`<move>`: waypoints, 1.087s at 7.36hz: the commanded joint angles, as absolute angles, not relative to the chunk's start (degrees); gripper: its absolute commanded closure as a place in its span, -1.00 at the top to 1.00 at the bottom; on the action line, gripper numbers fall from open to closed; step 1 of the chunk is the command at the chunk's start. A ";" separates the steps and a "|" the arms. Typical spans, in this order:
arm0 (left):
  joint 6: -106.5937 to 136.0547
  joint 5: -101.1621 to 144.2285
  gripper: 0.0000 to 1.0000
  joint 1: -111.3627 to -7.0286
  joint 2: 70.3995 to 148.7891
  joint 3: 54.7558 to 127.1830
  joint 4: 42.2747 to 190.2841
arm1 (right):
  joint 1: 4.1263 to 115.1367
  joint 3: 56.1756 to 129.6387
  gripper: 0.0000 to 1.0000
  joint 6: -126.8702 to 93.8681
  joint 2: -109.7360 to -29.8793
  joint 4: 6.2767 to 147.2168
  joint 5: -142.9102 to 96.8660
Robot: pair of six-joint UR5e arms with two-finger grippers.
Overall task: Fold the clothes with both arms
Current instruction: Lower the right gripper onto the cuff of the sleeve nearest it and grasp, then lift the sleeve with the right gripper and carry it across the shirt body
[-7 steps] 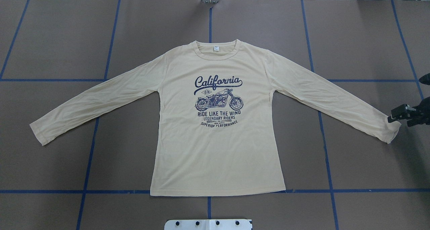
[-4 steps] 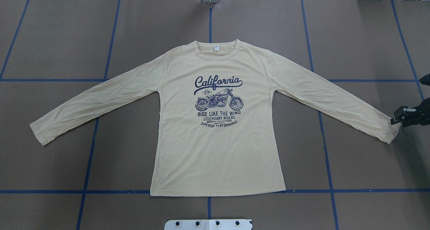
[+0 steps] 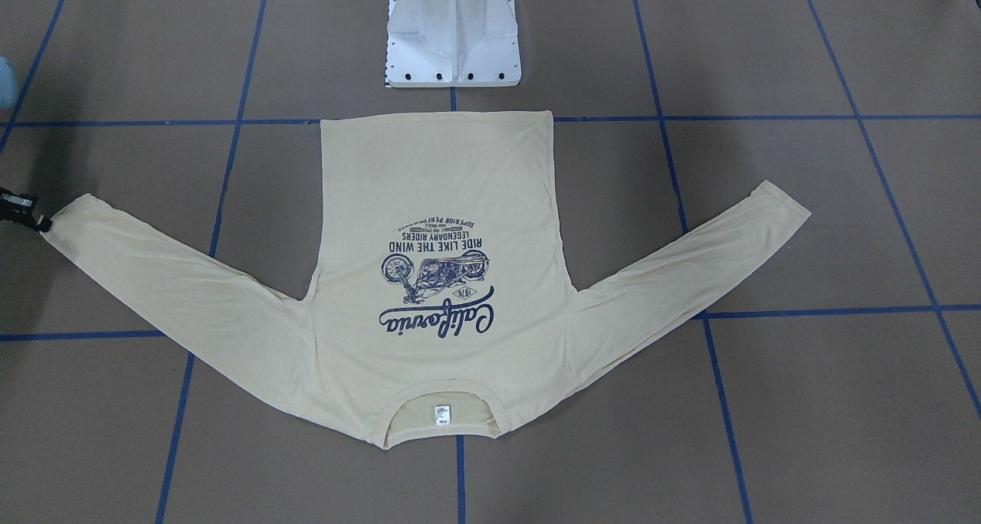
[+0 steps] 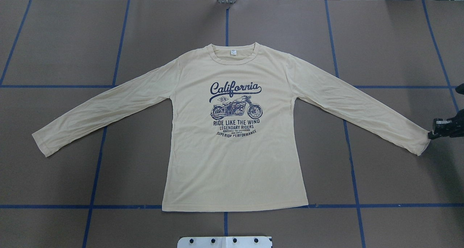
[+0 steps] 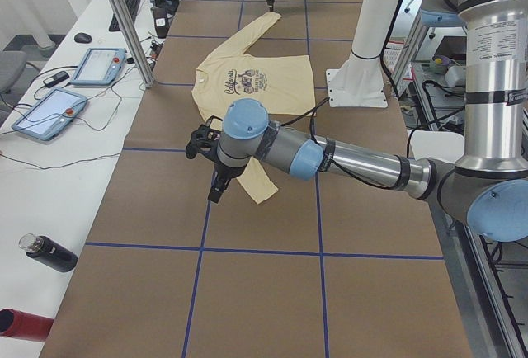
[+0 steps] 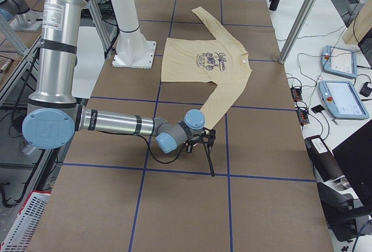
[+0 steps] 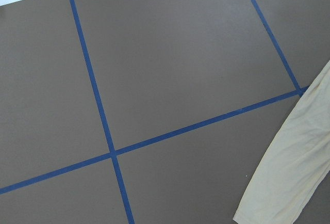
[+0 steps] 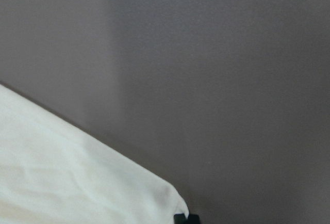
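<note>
The clothes are one cream long-sleeved shirt [image 4: 232,150] lying flat on the brown table, print side up and both sleeves spread. My right gripper [image 4: 432,133] sits low at the upper corner of the right cuff [image 4: 422,143], pinching its edge. In the right wrist view its tips [image 8: 185,218] show together as one small dark point at the cuff's corner, with the thin cloth between them. My left gripper [image 5: 216,186] hangs high off to the side of the shirt and shows only in the exterior left view, so I cannot tell its state.
The white pedestal base [image 3: 452,41] stands just behind the shirt's hem. Blue tape lines [image 4: 96,168] grid the table. A side bench past the collar end holds control tablets [image 5: 99,65] and a dark bottle [image 5: 49,252].
My right gripper has closed at the cuff's corner, barely moving. The shirt has stayed put apart from a slight settling of that cuff.
</note>
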State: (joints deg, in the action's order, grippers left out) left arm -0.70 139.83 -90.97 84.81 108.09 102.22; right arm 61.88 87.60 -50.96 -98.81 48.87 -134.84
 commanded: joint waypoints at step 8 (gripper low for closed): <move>-0.79 140.01 1.00 -90.70 84.81 107.75 102.74 | 47.93 88.55 -1.00 -94.88 -46.31 72.33 -122.92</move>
State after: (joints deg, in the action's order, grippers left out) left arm -0.79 139.97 -90.78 84.82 107.87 102.74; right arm 51.49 92.30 -88.79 -55.62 71.60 -128.00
